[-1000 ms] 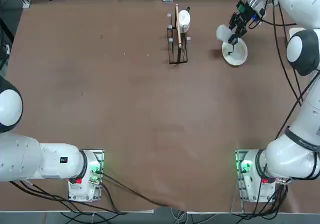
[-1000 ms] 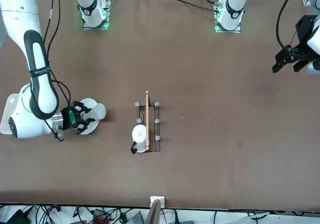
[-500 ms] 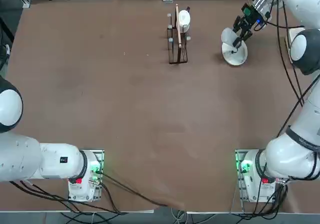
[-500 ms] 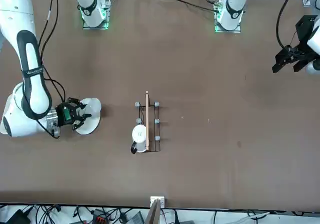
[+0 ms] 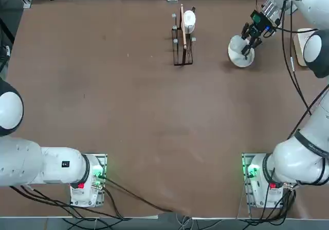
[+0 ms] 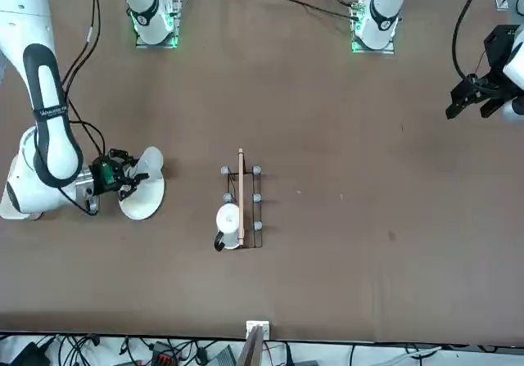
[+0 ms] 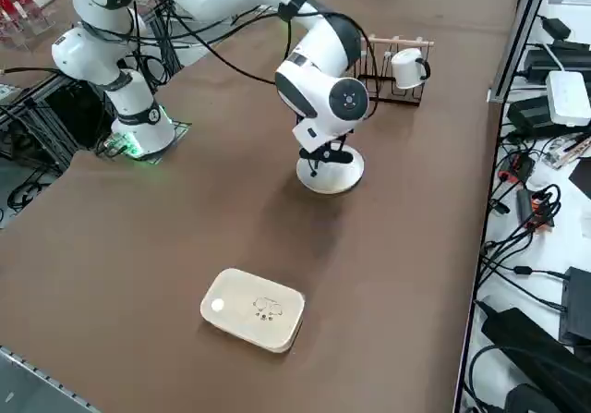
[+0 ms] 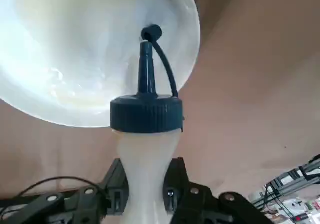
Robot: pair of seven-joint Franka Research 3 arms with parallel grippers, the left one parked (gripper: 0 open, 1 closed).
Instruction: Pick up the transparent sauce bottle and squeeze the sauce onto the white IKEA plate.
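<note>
My right gripper (image 5: 250, 38) hovers at the far right of the table, shut on the transparent sauce bottle (image 5: 236, 44). The wrist view shows the fingers (image 8: 117, 183) clamping the whitish body of the bottle (image 8: 147, 159), its dark blue cap and open nozzle tilted down at the white IKEA plate (image 8: 70, 58). The cap's small lid dangles on its strap. From the front, the bottle (image 6: 151, 162) lies tipped over the plate (image 6: 141, 201), with the gripper (image 6: 124, 176) beside it. In the right side view the wrist hides the bottle above the plate (image 7: 331, 178).
A black wire rack (image 5: 182, 39) holding a white mug (image 5: 189, 19) stands left of the plate, also seen as the rack (image 6: 241, 206). A white rounded-rectangular container (image 7: 254, 309) lies near the table's right edge. Cables crowd the surface past the table's far edge.
The right gripper has swung the bottle a little toward the robot's side, so it now lies tipped over the plate. The plate and the rack have stayed put.
</note>
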